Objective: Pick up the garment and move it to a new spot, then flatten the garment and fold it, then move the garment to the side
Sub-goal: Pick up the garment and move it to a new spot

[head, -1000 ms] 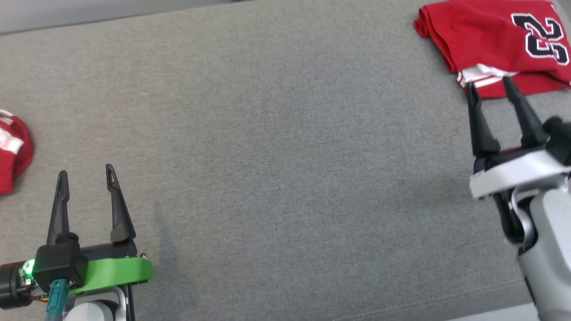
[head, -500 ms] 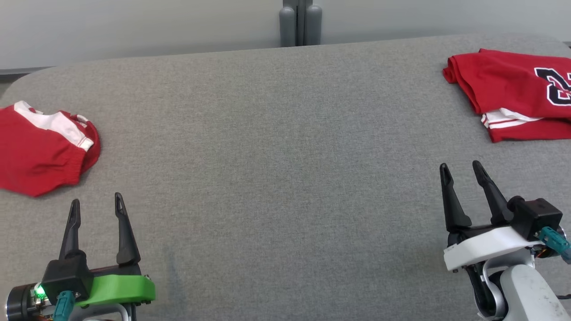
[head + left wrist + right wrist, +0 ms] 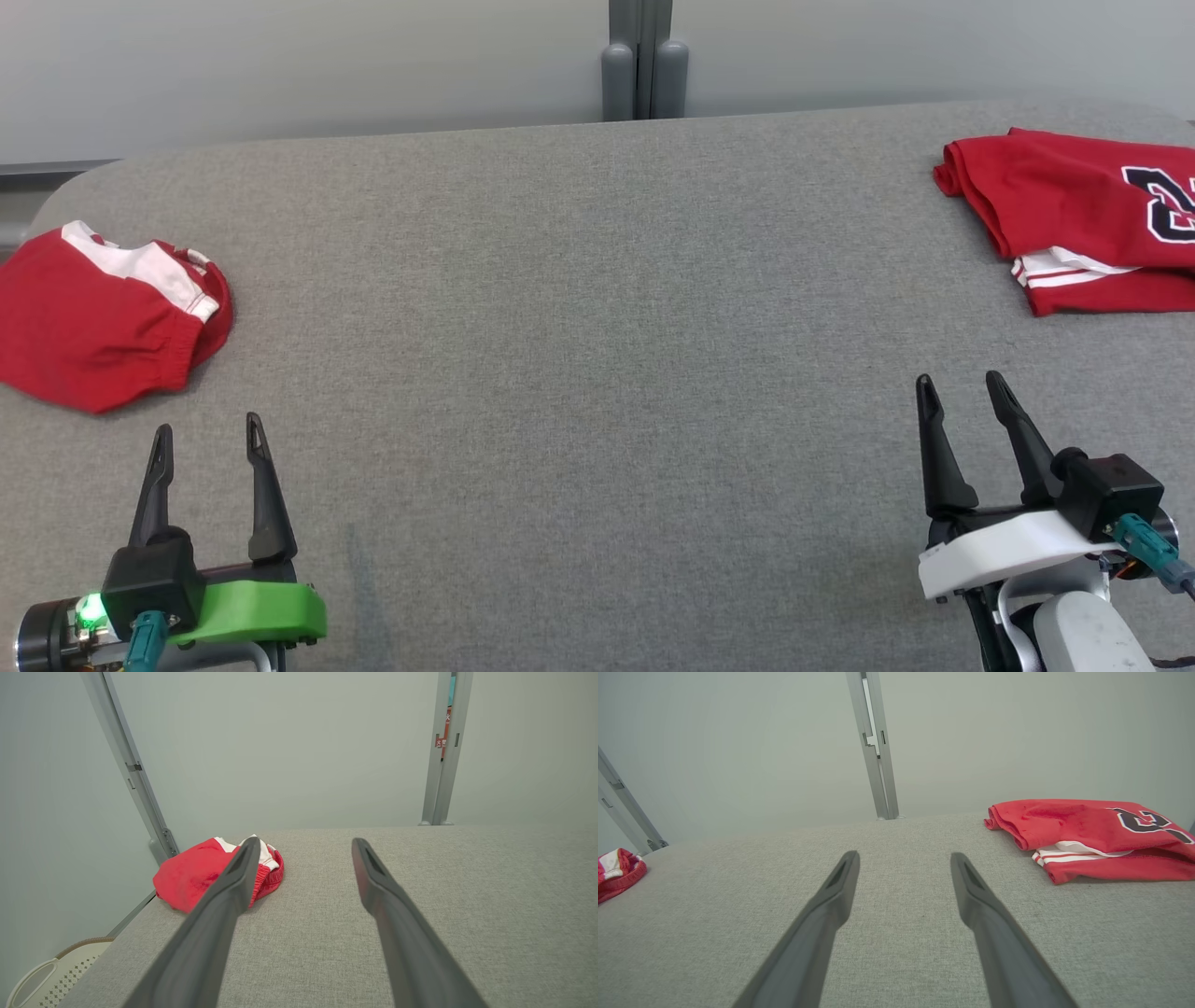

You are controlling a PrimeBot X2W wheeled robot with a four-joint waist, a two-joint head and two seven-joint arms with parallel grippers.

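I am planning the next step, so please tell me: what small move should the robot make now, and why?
Probably reach the left end effector, open and empty, forward-left to the crumpled red garment: it lies unfolded nearby, while the red jersey at the right already looks folded.

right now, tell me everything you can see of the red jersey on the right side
The red jersey, soft cloth, lies folded in layers at the far right of the grey fabric surface. A black, white-edged number shows on top; white striped trim peeks out between layers at its near edge. Only the surface touches it; the open right gripper stands apart.
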